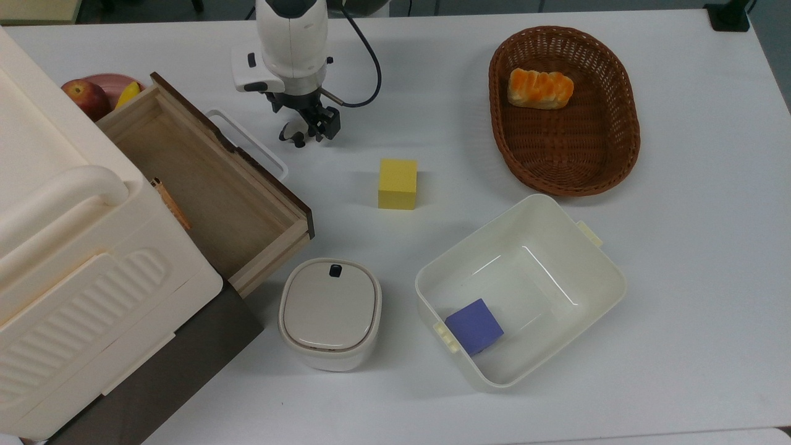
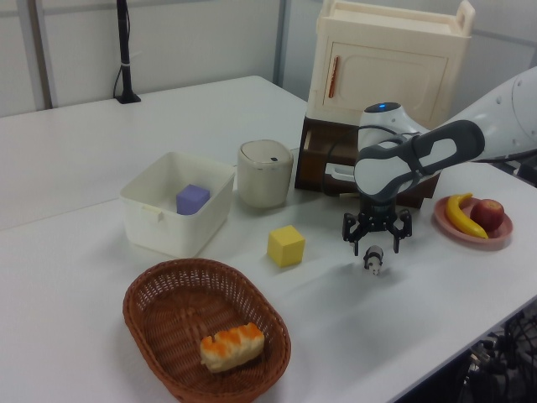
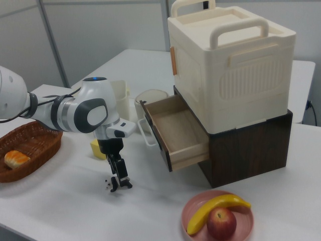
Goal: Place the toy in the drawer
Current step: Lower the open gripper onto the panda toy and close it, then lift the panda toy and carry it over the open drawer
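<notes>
**Pincer down around the panda, drawer waiting open**

In the top view, my gripper (image 1: pixel 307 128) hangs low over the white table (image 1: pixel 680 247), its fingers spread apart with the panda figurine (image 1: pixel 291 133) between them and nothing clamped yet. The toy stands on the tabletop just off the white loop handle (image 1: pixel 247 142) of the drawer (image 1: pixel 204 185), which is pulled out of the dark brown base under the cream cabinet (image 1: pixel 74 259) and shows a bare light-wood floor. The yellow cube (image 1: pixel 398 183) sits apart towards the top view's right, out of my way.

In the left view, the gripper (image 2: pixel 377 244) straddles the panda (image 2: pixel 373 259) from above, the fingertips reaching down beside it, the pincer open. The plate of fruit (image 2: pixel 475 220) lies near, on the left view's right.

In the right view, my gripper (image 3: pixel 120 182) is almost at the table, the toy (image 3: pixel 108 184) showing as a small pale speck at the fingertips. The drawer (image 3: pixel 175 133) is close by, on the right view's right.

I judge the figurine light, rigid and smooth, so it may slip or tip if pinched off-centre. I would close on its body across the flanks, not on the legs or head, and squeeze gently.
</notes>
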Robot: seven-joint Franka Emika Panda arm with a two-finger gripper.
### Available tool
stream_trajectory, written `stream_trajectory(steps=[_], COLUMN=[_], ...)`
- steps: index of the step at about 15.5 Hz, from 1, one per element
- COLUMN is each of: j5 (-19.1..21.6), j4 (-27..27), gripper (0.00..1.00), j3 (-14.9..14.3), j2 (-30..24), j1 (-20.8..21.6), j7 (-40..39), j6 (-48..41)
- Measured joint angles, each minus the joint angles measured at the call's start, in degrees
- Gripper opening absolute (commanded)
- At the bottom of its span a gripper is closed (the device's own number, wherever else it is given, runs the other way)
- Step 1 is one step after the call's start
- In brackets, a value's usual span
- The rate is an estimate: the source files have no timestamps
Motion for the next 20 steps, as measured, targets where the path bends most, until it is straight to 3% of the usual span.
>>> stream_trajectory(steps=[2,3,4,11,15,20], j5=[-1.1,-1.6,-2.2,-2.8,-2.2,1.8], j4=[0.0,0.0,0.0,1.2,7.9,15.1], gripper=[0.15,0.03,0.0,0.0,0.0,0.0], j3=[0.0,0.0,0.0,0.0,1.6,5.2], j2=[0.2,0.4,0.6,0.8,0.6,0.3], j1=[0.0,0.0,0.0,0.0,0.4,1.2], j7=[0.0,0.0,0.0,-3.0,-3.0,-3.0], j6=[0.0,0.0,0.3,1.4,1.2,0.3])
